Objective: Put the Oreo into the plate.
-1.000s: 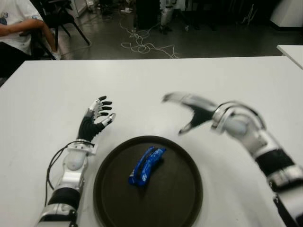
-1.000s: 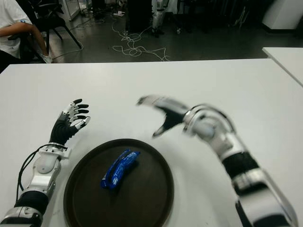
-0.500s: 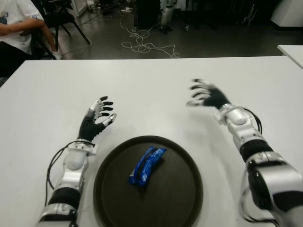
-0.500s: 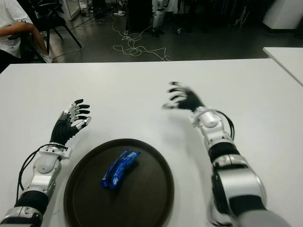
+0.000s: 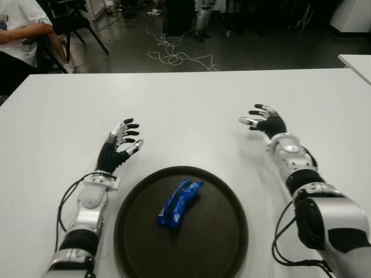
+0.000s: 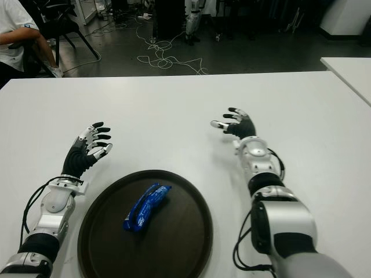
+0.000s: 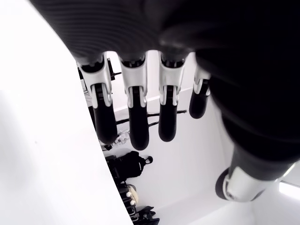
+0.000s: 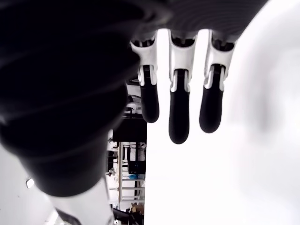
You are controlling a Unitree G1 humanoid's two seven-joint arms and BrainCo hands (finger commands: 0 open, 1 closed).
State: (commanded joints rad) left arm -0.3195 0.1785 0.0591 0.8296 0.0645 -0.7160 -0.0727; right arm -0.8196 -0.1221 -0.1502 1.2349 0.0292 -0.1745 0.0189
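Oreo (image 5: 179, 202) wrapper on round plate (image 5: 220, 243).

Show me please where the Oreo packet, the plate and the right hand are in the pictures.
Oreo packet (image 5: 179, 202): left eye view, middle of the blue wrapper.
Plate (image 5: 217, 243): left eye view, bare dark surface right of the packet.
Right hand (image 6: 237, 126): right eye view, middle of the open hand.

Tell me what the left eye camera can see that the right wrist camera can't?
Only the left eye view shows the blue Oreo pack lying in the dark plate, the left hand beside the plate's left side, and a seated person far back. Only the right wrist view shows the right hand's fingertips from close by, spread and holding nothing. Both show the right hand and the white table.
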